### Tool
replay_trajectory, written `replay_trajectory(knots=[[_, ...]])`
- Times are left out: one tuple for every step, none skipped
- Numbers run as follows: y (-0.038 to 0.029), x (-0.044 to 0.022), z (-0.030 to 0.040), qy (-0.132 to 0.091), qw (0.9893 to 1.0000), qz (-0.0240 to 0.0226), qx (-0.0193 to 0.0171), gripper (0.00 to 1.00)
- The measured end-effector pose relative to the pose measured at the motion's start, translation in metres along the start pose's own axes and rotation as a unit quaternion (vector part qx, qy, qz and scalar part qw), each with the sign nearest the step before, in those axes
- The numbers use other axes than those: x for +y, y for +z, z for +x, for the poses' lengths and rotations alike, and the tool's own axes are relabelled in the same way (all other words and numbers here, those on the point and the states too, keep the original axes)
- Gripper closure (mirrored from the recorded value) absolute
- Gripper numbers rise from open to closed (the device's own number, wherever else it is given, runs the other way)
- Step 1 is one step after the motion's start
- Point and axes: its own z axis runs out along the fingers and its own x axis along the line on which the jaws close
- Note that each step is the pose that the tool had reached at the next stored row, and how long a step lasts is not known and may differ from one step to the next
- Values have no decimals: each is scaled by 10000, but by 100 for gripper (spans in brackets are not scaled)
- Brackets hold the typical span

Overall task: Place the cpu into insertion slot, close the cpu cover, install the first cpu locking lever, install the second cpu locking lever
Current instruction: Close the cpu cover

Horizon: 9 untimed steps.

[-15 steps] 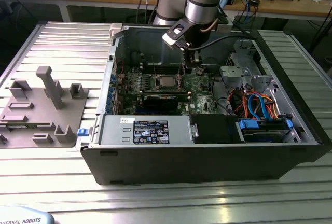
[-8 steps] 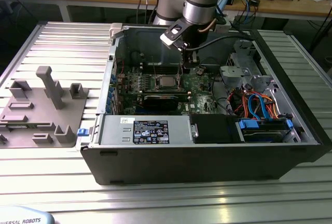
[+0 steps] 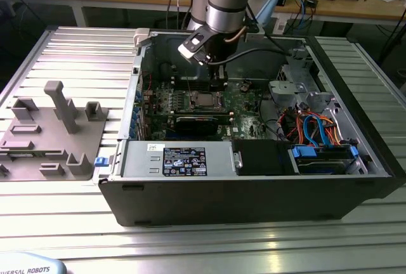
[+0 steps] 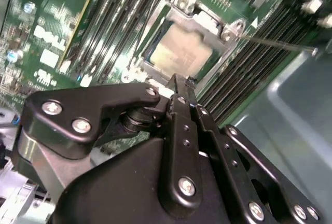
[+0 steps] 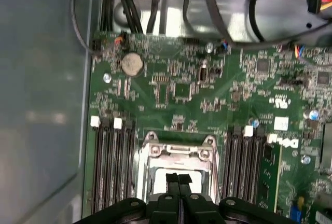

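My gripper (image 3: 219, 84) hangs inside the open computer case, just above the insertion slot (image 3: 204, 101) on the green board. In both wrist views its two black fingertips are pressed together, with nothing seen between them, so the gripper (image 4: 175, 81) is shut. The cpu (image 4: 179, 53) lies in the slot, its silver-grey top showing through the square opening of the cpu cover (image 4: 205, 22), which appears to lie flat around it. In the first wrist view the gripper (image 5: 179, 178) partly hides the cpu (image 5: 158, 180) and the cover (image 5: 176, 150). A thin metal lever rod (image 4: 275, 42) sticks out beside the slot.
Long black memory slots (image 5: 111, 162) flank the slot on both sides. The case wall (image 5: 41, 105) stands close by. Cables (image 3: 311, 128) and drive bays sit at the exterior view's right, a power supply (image 3: 181, 160) in front. A grey fixture plate (image 3: 54, 134) lies outside the case.
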Motion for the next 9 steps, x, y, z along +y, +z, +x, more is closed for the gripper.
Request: replay_trajectory(knots=[[12, -22, 1, -1, 10000, 3, 0, 89], [21, -38, 2, 0, 10000, 5, 0, 89], [36, -65, 4, 1, 10000, 6, 0, 89], [54, -90, 6, 2, 10000, 8, 0, 89], [64, -101, 6, 3, 10000, 13, 1, 89], [76, -106, 7, 4, 10000, 34, 2, 89], [91, -112, 7, 6, 10000, 73, 5, 89], [96, -115, 7, 8, 10000, 79, 5, 89], [99, -125, 7, 7, 10000, 80, 4, 89]])
